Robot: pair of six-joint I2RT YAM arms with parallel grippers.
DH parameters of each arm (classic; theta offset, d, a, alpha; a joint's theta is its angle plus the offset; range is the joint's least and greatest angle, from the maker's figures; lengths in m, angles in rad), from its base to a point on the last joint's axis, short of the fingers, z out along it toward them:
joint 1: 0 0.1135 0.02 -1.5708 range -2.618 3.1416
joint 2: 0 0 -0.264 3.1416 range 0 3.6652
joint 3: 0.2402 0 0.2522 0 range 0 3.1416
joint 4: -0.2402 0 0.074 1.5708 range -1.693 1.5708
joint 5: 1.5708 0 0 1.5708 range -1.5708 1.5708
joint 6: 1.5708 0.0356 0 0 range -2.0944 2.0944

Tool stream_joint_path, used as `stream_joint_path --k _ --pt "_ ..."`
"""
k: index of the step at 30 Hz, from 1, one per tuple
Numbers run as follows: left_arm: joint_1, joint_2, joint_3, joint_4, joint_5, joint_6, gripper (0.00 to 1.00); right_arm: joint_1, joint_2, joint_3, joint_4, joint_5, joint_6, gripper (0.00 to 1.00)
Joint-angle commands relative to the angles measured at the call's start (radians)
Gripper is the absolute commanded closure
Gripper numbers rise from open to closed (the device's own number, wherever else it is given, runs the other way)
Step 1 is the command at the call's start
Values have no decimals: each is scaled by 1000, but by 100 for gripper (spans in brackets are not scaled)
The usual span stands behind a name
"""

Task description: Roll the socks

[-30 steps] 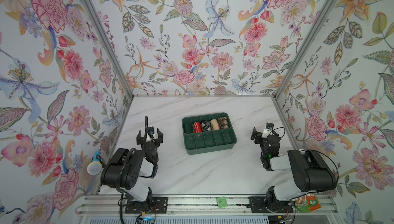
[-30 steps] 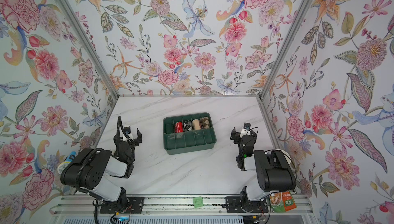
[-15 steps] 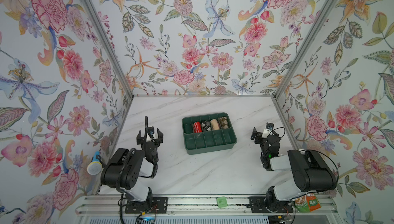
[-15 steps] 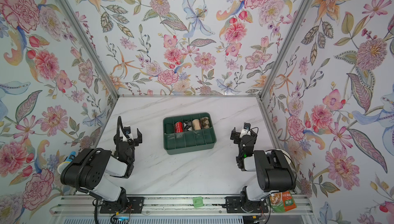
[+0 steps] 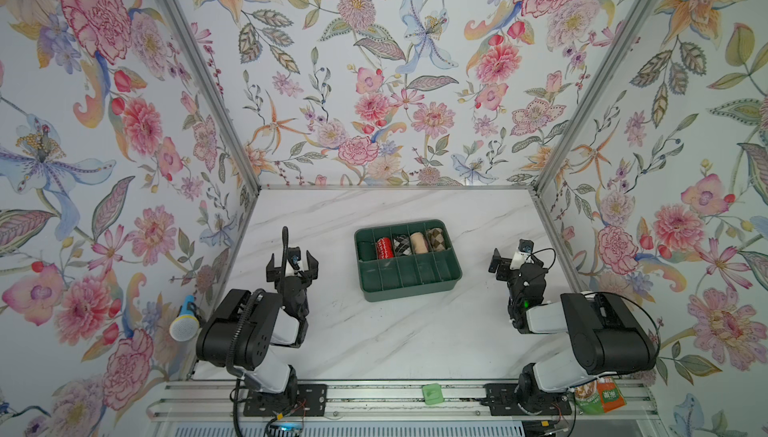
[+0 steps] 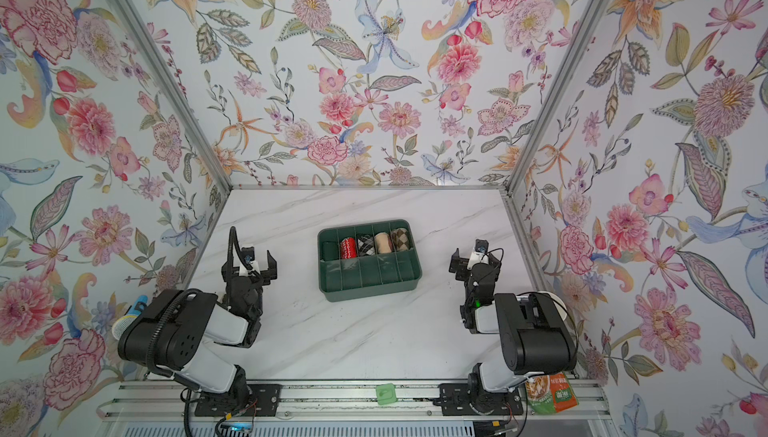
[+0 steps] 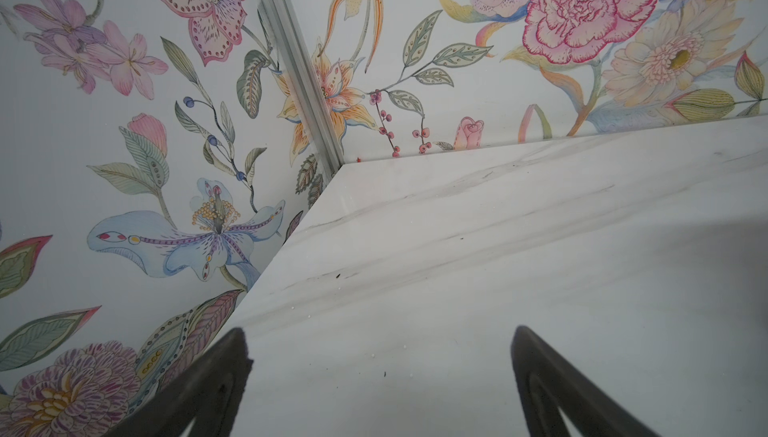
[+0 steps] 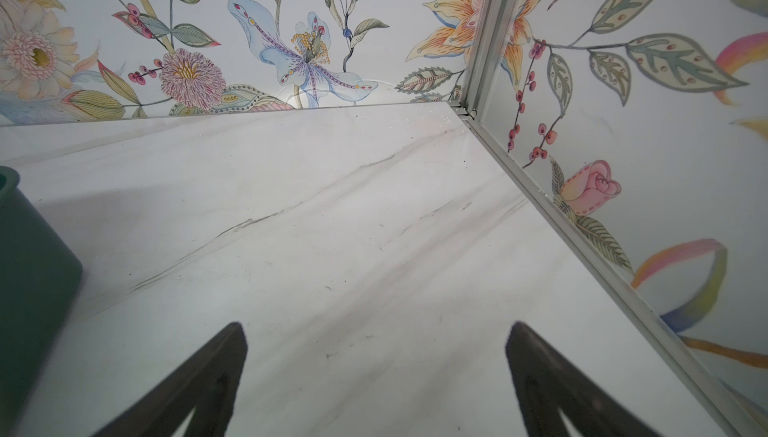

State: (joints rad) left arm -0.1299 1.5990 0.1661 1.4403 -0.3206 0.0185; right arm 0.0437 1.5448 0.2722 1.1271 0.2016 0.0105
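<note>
Several rolled socks fill the back row of a green divided tray (image 5: 409, 289) (image 6: 370, 291) in mid-table: a dark green roll (image 5: 366, 250), a red one (image 5: 384, 248), a black-and-white argyle one (image 5: 401, 245), a beige one (image 5: 417, 243) and a brown argyle one (image 5: 435, 239). The tray's front row holds nothing. My left gripper (image 5: 292, 263) (image 6: 249, 265) (image 7: 380, 339) rests left of the tray, open and empty over bare marble. Right of the tray, my right gripper (image 5: 509, 262) (image 6: 468, 262) (image 8: 374, 335) is likewise open and empty; the tray's corner (image 8: 33, 268) shows in its wrist view.
Floral walls close in the marble table (image 5: 395, 339) on three sides, with metal corner posts. A blue microphone (image 5: 185, 322) sits by the left wall. A snack packet (image 5: 598, 393) and a small green piece (image 5: 432, 393) lie on the front rail.
</note>
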Motion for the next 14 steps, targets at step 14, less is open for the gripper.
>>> stream_joint_path --k 14 --pt "8 -14 10 10 19 -5 1 4 2 6 9 15 -15 1"
